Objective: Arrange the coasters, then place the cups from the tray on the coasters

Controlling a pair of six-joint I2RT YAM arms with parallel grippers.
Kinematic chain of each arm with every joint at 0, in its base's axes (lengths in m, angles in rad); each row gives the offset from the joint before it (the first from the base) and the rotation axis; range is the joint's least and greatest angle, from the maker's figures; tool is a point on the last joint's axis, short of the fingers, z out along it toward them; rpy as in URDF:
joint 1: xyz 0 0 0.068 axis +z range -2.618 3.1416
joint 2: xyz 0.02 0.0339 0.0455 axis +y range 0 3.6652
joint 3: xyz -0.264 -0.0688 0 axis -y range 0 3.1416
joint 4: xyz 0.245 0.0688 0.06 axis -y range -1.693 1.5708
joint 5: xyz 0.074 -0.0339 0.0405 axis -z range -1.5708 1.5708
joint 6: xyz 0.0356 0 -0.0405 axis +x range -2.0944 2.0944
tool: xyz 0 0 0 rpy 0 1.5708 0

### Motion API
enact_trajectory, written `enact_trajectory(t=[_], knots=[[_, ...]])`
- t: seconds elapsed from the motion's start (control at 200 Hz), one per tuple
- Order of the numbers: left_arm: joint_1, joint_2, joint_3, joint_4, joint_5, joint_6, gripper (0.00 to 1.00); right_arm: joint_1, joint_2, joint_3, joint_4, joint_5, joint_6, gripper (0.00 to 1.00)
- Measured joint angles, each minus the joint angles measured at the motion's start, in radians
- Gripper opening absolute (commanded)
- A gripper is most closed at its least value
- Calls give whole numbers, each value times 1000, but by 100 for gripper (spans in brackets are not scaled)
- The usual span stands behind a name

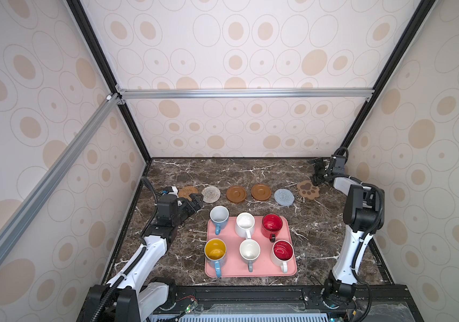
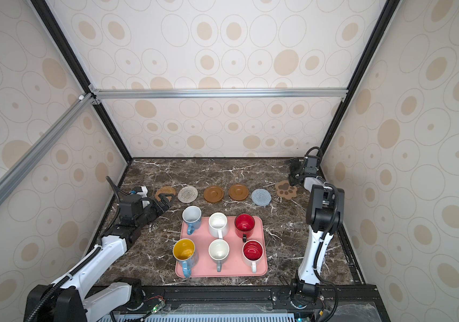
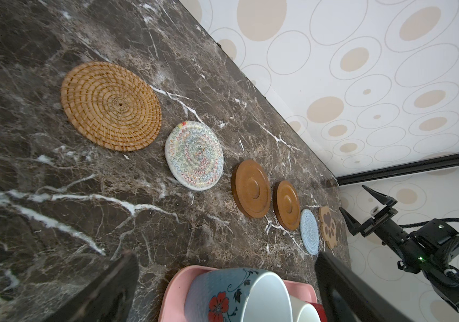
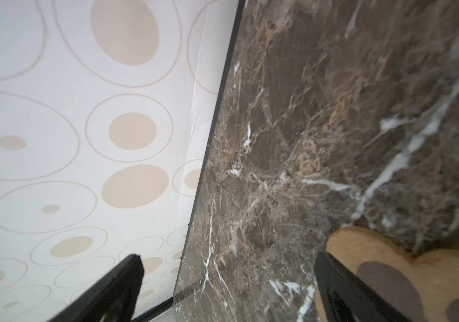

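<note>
**Nothing grabbed, a few bits hard to see**

Both pincers gape wide, holding nothing. In both top views the left gripper [image 1: 196, 203] covers the near edge of the rattan coaster [image 1: 187, 191], mid-frame left. The right gripper [image 1: 317, 174] hangs by the paw coaster [image 1: 308, 189] on the right; whether it's touching, can't tell. The cups [image 1: 245, 223] sit on the pink tray [image 1: 250, 274], lower centre. The left wrist view crops the light blue mug [image 3: 222, 295] at the bottom edge.

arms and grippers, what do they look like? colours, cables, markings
The left arm and right arm have white shells, black joints and black ribbed cable hose alongside. The left gripper and right gripper are black with pointed triangular fingers. A small green light shows by the right wrist.
</note>
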Motion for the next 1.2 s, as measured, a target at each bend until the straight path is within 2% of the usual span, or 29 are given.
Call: enact_trajectory(t=[0.175, 0.52, 0.85, 1.201], knots=[[0, -8, 0, -2, 0, 0, 100, -10, 54, 0, 7, -35, 16, 100], [0, -24, 0, -4, -2, 0, 100, -25, 54, -15, 47, -64, 27, 100], [0, -28, -3, -6, -5, 0, 100, -36, 54, -47, 180, -59, 75, 100], [0, -40, -12, -12, -5, 0, 100, -36, 53, -50, 115, -42, 49, 100]])
